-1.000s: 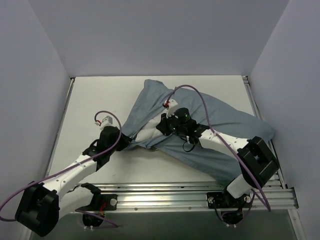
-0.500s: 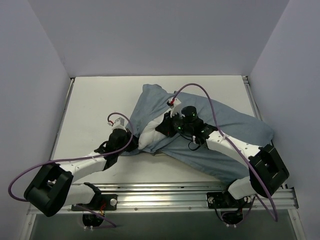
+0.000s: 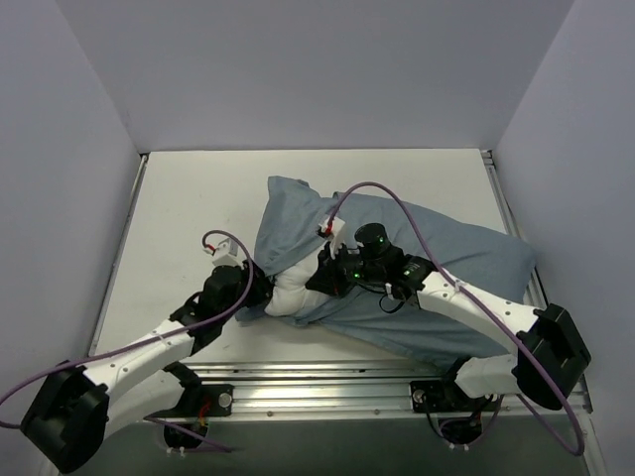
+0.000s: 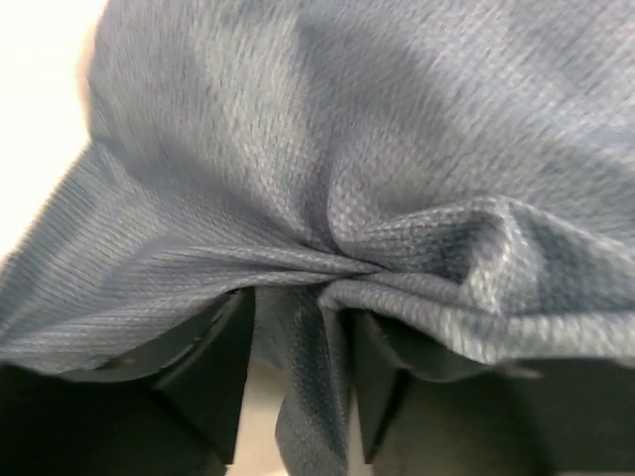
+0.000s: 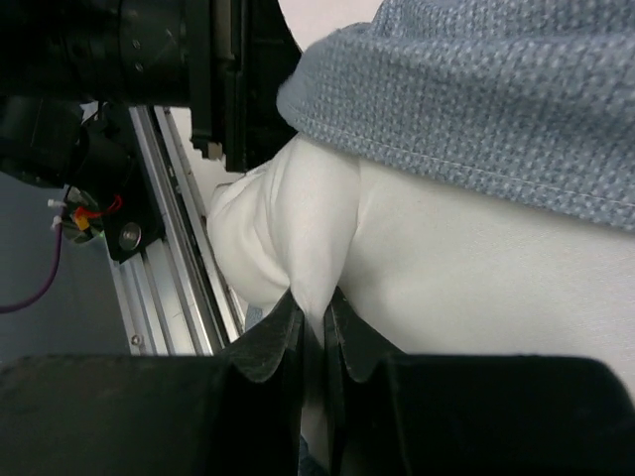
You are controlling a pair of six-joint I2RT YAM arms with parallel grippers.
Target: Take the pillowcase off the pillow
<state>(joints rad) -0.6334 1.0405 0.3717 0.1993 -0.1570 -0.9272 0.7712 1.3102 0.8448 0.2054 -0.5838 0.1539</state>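
Across the middle of the desk (image 3: pixel 189 208) lies the pillowcase (image 3: pixel 437 253), plain grey-blue face up. It runs from a bunched corner toward the back, near the centre, out to the right edge. At its near-left end the cover is open, and the white pillow (image 3: pixel 291 297) bulges out of the mouth. The rest of the pillow is hidden inside the fabric.

Both arms reach in to that open end from the rail (image 3: pixel 327 382) at the near edge of the desk. They meet just beside each other over the exposed white corner.

The left claw (image 4: pixel 296 327) sits at the left side of the opening, against the edge of the cover. Its two dark fingers (image 4: pixel 213 387) stand partly apart, and a gathered fold of the blue fabric hangs down between them. A pale sliver shows between one finger and the fold, so the cloth lies loose in the gap and is not pinched.

The right claw (image 5: pixel 315 302) is closed tight on a pinch of the pillow's white cloth, drawing it up into a narrow ridge between the fingertips. The stitched hem of the pillowcase lies across the pillow just above and to the right of that grip. In the right wrist view the left arm's dark body shows close by at the upper left.
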